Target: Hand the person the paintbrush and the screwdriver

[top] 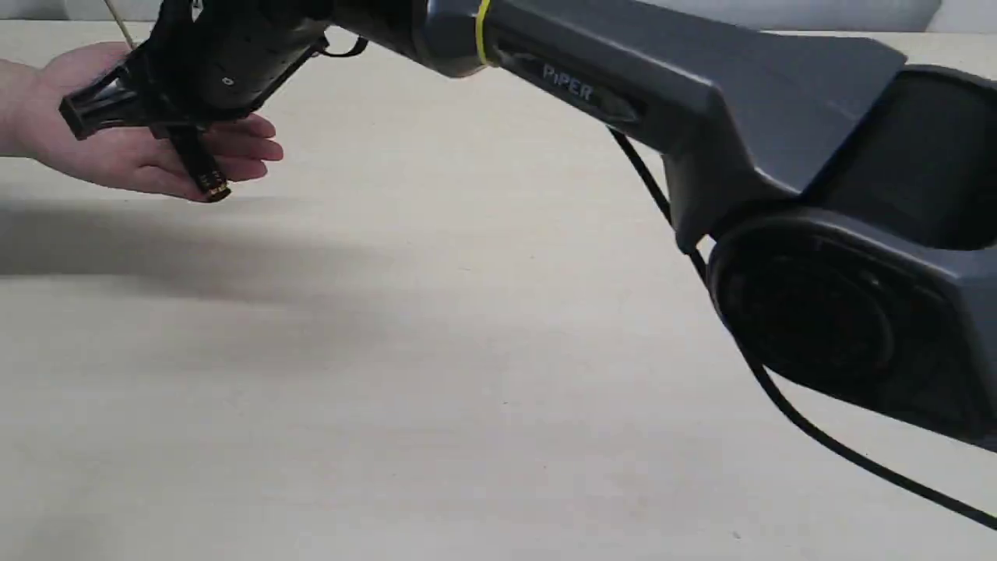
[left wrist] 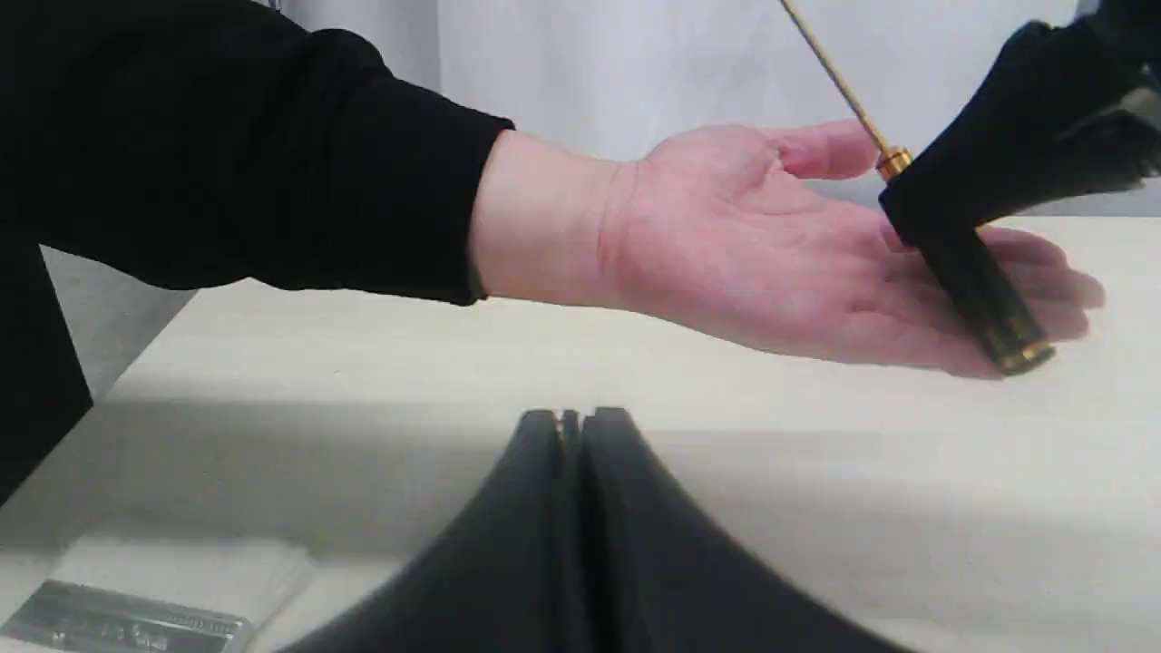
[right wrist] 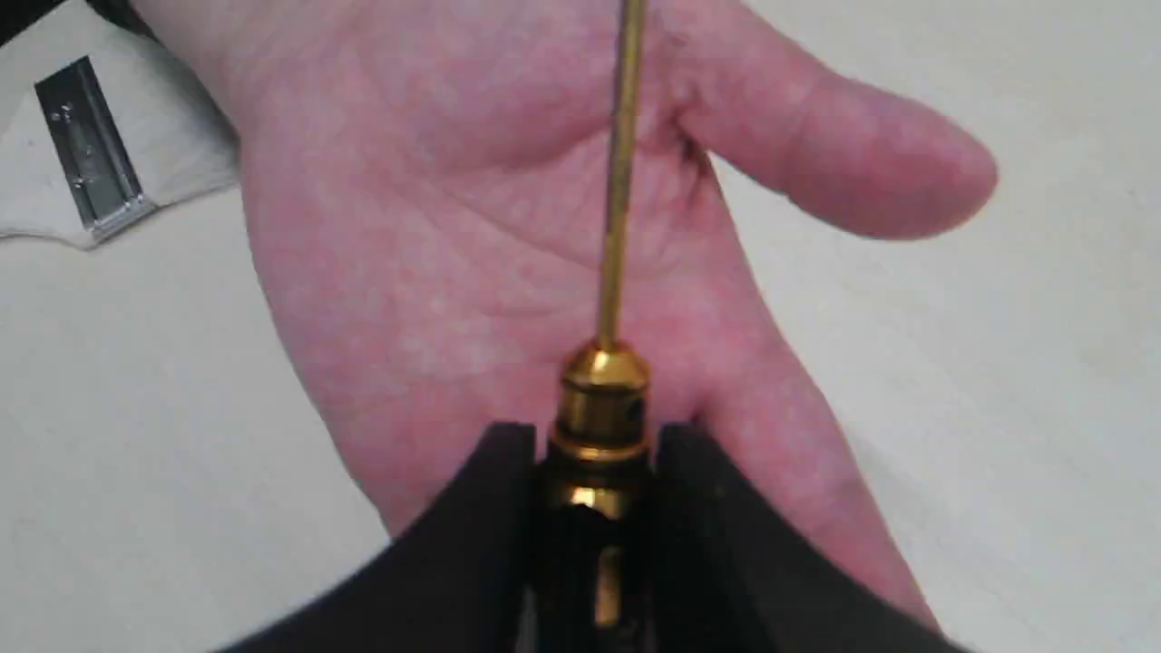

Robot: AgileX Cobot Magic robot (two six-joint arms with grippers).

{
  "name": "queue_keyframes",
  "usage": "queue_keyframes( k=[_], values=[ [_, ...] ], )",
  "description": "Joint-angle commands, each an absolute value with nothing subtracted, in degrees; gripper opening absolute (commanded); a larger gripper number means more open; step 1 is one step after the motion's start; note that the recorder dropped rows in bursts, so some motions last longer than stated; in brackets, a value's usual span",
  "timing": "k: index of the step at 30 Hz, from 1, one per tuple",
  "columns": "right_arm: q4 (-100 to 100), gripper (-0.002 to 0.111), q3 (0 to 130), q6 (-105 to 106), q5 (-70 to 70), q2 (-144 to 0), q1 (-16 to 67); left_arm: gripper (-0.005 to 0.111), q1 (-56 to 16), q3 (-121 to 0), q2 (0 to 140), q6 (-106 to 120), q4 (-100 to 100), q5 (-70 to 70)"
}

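My right gripper (top: 167, 132) reaches across to the far left and is shut on the screwdriver (top: 199, 167). Its fingers clamp the black handle just behind the gold ring (right wrist: 603, 399). The thin shaft points up and away over the palm. The person's open hand (top: 117, 164) is held palm up directly under the tool; the handle (left wrist: 980, 290) crosses the fingers (left wrist: 1043, 281), and I cannot tell whether it touches them. My left gripper (left wrist: 570, 417) is shut and empty, low over the table. The paintbrush (left wrist: 118, 621) lies on the table near the person's wrist; only its silver ferrule (right wrist: 86, 145) and pale bristles show.
The pale table (top: 467, 374) stretches wide in front of the hand. The right arm's grey body (top: 779, 140) and its black cable (top: 779, 405) fill the right side of the exterior view. The person's black sleeve (left wrist: 227, 154) hangs over the table's left edge.
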State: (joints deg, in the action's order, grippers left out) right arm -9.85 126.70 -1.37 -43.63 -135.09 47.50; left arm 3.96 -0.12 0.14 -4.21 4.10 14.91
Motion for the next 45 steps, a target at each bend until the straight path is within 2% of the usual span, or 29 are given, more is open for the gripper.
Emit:
queue_keyframes(
  k=[1,5,8,11,13,17,18,32,38,42,45],
  values=[
    [-9.35,0.024,127.18,1.14,-42.56,-135.14,47.17,0.000,3.64,0.00,0.00,-4.32,4.05,14.28],
    [-9.80,0.045,127.18,1.27,-43.60,-134.46,47.17,0.000,3.64,0.00,0.00,-4.32,4.05,14.28],
    [-9.61,0.048,127.18,1.27,-45.73,-133.26,47.17,0.000,3.64,0.00,0.00,-4.32,4.05,14.28],
    [-8.57,0.042,127.18,1.27,-48.04,-131.04,47.17,0.000,3.64,0.00,0.00,-4.32,3.88,14.44],
    [-7.61,0.032,127.18,1.27,-49.01,-129.22,47.17,0.000,3.64,0.00,0.00,-4.32,3.88,14.34],
    [-5.68,0.006,127.18,1.27,-50.10,-125.15,46.73,0.000,3.64,0.00,0.00,-4.32,3.88,14.34],
    [-5.28,0.005,127.18,1.27,-50.35,-124.14,46.48,0.000,3.64,0.00,0.00,-4.32,3.88,14.34],
    [-1.67,0.005,125.20,2.64,-55.54,-109.14,43.12,0.000,3.64,0.00,0.00,-4.32,3.88,14.34],
    [3.29,0.005,114.22,2.64,-53.21,-97.30,43.12,0.000,3.64,0.00,0.00,-4.32,3.88,14.34],
    [6.43,0.005,102.39,1.76,-50.96,-87.27,43.12,0.000,3.64,0.00,0.00,-4.32,4.20,14.15],
    [19.24,0.005,92.97,-9.78,-47.78,-80.41,43.12,0.000,3.64,0.00,0.00,-4.32,4.20,14.27]
  ],
)
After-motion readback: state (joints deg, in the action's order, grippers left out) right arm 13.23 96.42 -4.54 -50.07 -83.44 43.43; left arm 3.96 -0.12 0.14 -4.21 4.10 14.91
